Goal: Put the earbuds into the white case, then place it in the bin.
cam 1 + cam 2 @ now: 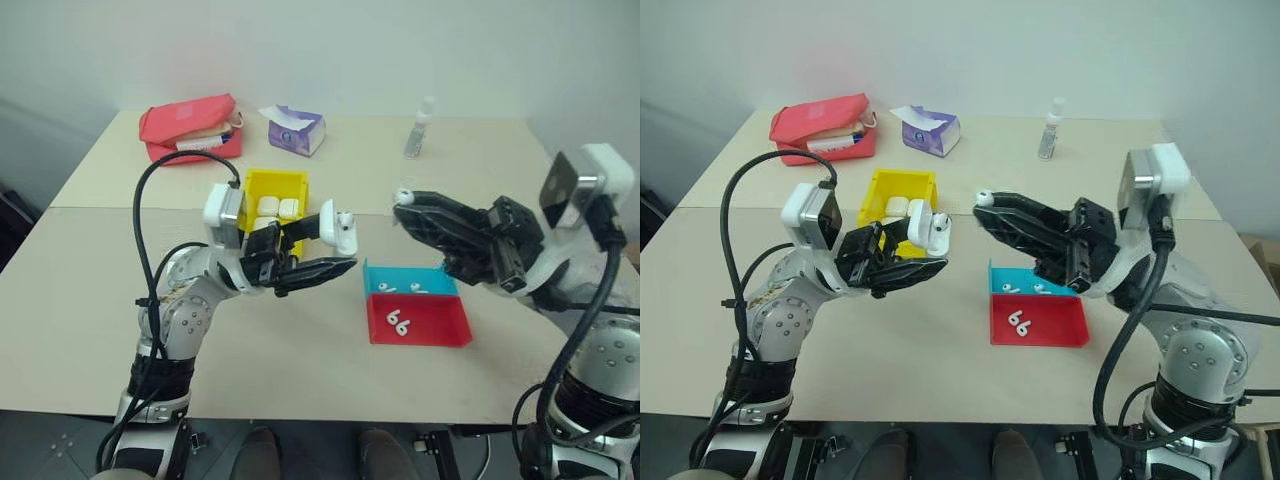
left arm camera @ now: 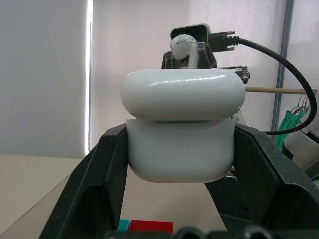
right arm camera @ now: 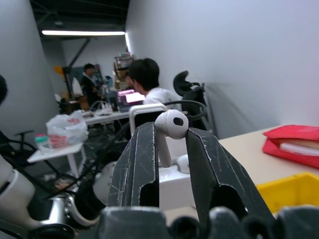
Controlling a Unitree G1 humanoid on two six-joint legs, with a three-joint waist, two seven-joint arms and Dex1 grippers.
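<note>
Black two-fingered left end effector raised above the bench, forearm bent inward, pointing toward the right arm; clamped on the white case across its lower body, lid flipped up on the hinge. Glossy, rounded-rectangle shell seen in the left wrist view, wedged between the two dark fingers.

Right end effector lifted to a similar height, wrist turned so the long scuffed fingers aim leftward at the case; pinched shut on one of the earbuds, smooth white bulb poking above the tips, stem gripped between them. Held earbud near the open case but still apart from it, a gap of bare air between.

Behind the left end effector, the bin: bright yellow plastic, open-topped, already carrying white cases. Below and between the arms, a shallow teal tray touching a shallow red tray, more tiny stemmed earbuds lying in both. At the far edge of the bench, a red pouch, a purple tissue box and a small clear bottle.
</note>
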